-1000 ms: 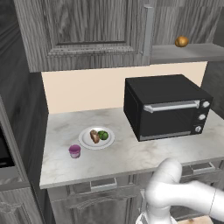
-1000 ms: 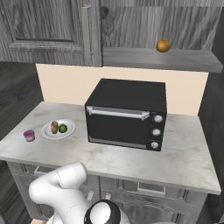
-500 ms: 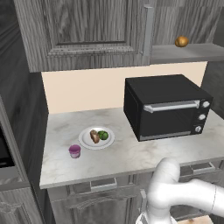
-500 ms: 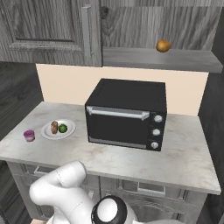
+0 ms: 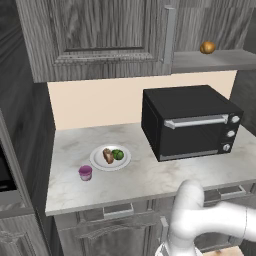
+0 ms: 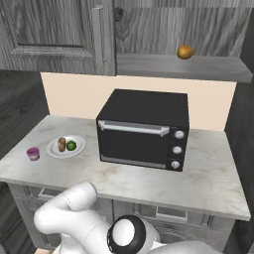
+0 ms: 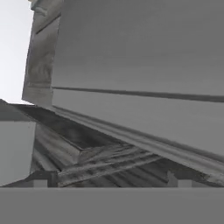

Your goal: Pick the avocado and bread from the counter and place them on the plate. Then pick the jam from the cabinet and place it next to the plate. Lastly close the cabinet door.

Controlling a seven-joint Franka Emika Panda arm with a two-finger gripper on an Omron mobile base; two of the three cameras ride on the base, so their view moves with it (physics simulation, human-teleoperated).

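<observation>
Plate at centre-left of tabletop, carrying bread and avocado. Jam just lower left of plate. Cabinet door at upper left. Pincer wide, holding nothing.

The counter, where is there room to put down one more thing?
The counter has a bare strip in front of the microwave, another behind the plate up to the wall, and room right of the microwave in the right base view. It is crowded at the left, where the plate holds the bread and avocado with the jam beside it.
</observation>
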